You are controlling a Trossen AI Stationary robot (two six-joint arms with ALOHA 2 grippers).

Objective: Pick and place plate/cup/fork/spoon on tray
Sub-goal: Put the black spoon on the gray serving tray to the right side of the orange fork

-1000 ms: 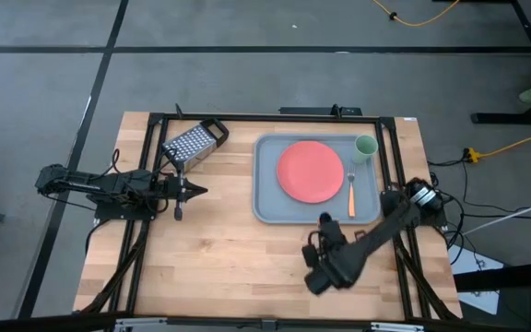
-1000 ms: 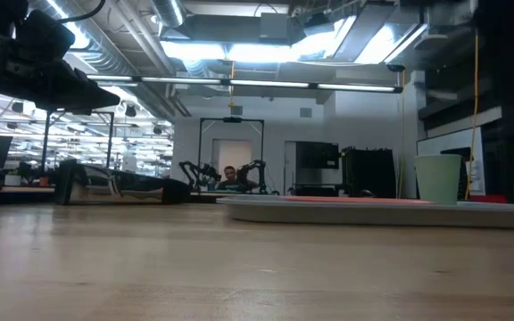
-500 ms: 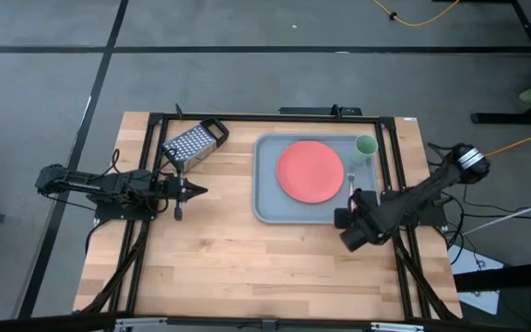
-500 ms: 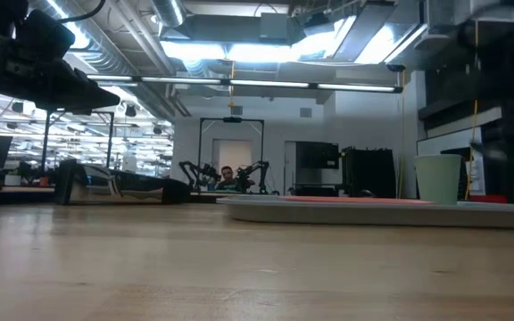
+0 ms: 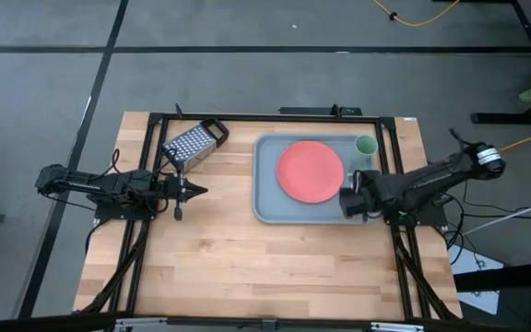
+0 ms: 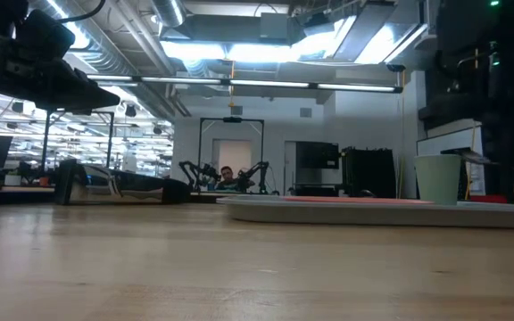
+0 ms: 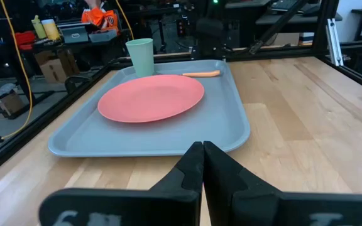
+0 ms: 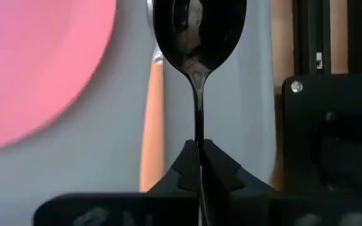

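The grey-blue tray (image 5: 270,198) lies at the far right of the table. The coral-red plate (image 5: 310,171), the pale green cup (image 5: 365,146) and the orange-handled fork (image 8: 148,125) are on it. My right gripper (image 5: 347,196) hangs over the tray's right part, beside the plate, shut on the dark spoon (image 8: 200,31). In the high view the gripper hides most of the fork. My left gripper (image 5: 196,191) is shut and empty, at the table's left, pointing at the tray (image 7: 149,135). My right gripper pinches the spoon's thin handle (image 8: 199,129) between its two fingertips (image 8: 187,160). The spoon runs on past the fingertips in line with them, its bowl (image 8: 200,31) farthest out. It is lifted clear, above the fork's handle and the tray floor.
A metal box grater (image 5: 192,143) lies at the far left of the table, near my left gripper. Black frame rails (image 5: 390,175) run along the table's sides, one close to the tray's right rim. Bare wood fills the near half of the table (image 5: 247,267).
My right gripper has carried the spoon from the table's near right part toward the far edge. It now hangs over the tray's right side beside the plate. The arm has swung round and stretched out from the right. My left arm has kept still.
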